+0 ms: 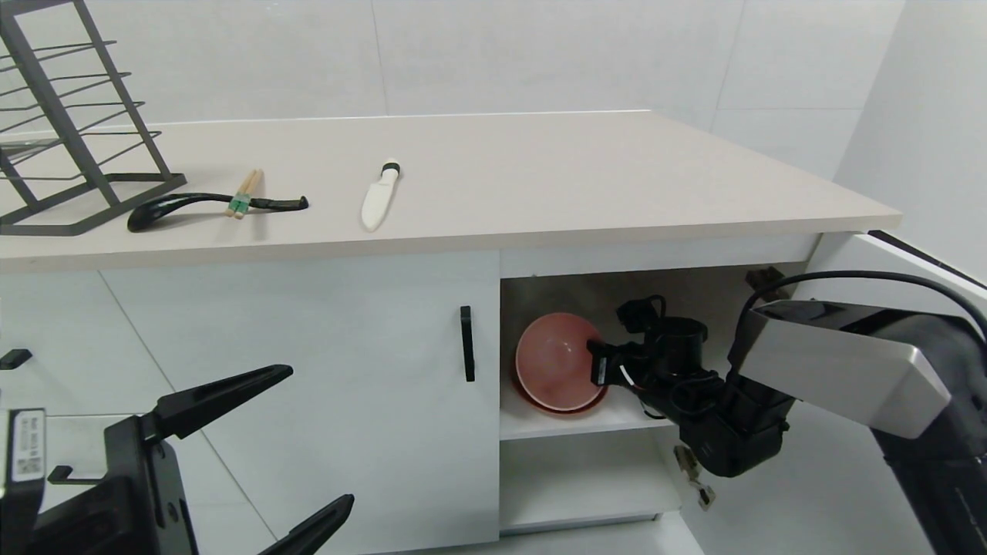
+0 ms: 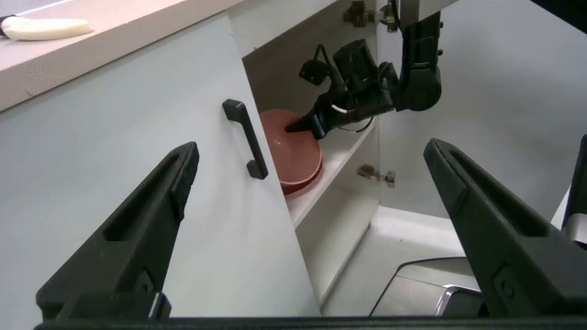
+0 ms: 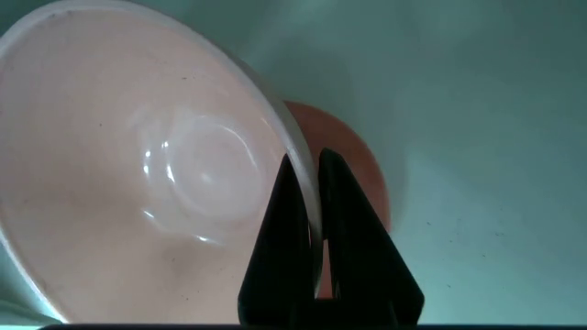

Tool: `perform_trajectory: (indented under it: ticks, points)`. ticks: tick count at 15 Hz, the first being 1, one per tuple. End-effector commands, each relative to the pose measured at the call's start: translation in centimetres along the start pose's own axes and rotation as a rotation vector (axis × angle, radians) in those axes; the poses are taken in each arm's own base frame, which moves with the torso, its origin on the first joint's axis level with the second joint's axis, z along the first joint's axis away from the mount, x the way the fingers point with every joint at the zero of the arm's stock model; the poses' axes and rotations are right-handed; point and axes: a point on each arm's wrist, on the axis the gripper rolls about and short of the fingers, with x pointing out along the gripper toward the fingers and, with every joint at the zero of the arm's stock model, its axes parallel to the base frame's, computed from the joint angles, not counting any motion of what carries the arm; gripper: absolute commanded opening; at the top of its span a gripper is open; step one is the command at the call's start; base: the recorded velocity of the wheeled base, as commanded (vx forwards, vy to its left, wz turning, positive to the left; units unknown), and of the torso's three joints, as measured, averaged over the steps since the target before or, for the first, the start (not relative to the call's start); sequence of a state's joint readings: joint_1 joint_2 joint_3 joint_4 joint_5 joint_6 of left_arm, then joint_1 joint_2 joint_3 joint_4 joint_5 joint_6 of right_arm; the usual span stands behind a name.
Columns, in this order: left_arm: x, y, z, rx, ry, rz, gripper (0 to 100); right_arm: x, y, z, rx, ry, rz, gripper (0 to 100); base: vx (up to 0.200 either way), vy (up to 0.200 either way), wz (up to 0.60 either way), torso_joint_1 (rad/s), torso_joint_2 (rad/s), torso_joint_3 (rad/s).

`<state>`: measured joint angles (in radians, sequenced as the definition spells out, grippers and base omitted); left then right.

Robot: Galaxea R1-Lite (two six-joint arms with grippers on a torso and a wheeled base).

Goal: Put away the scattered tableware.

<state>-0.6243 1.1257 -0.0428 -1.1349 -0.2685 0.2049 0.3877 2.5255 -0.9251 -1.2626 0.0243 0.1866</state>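
The right gripper [image 1: 597, 362] reaches inside the open cupboard with its narrow black jaws nearly closed. They pinch the thin rim of a glossy pale-pink round bowl [image 1: 555, 358], which is tipped on edge over a darker reddish dish [image 1: 569, 407] on the white upper shelf [image 1: 532, 424]. Whether the bowl's lower edge already touches that dish is hard to tell. The main risk is the grip, since a smooth glazed rim held at one point can swivel or slip. Letting go while the bowl is this steeply tilted could make it roll off the dish, knock it, or chip. The arm could also catch the cupboard frame or the hinge as it pulls out. The left gripper [image 1: 320, 435] hangs low before the closed white door [image 1: 308, 347], its tapered matte-black fingers spread wide and holding nothing. On the matte beige countertop [image 1: 578, 177] lie a shiny black curved ladle [image 1: 177, 206], wooden chopsticks [image 1: 245, 193] and a cream knife-shaped utensil [image 1: 380, 196], beside a dark wire rack [image 1: 69, 131].
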Motion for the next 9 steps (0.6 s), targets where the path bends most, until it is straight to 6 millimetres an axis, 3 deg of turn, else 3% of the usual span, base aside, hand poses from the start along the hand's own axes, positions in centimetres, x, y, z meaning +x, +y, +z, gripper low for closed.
perform_trajectory:
  ticks: [1,9]
  points:
    - [0.07,0.02,-0.06,0.0,0.004,-0.001,100,0.19,-0.18,-0.65,0.0,0.014,-0.005,0,0.0,0.0,0.0,0.0,0.0,0.0]
    - [0.05,0.01,-0.1,-0.001,0.006,0.0,100,0.21,-0.55,-1.24,0.001,0.032,-0.016,0,0.0,0.0,0.0,0.0,0.0,0.0]
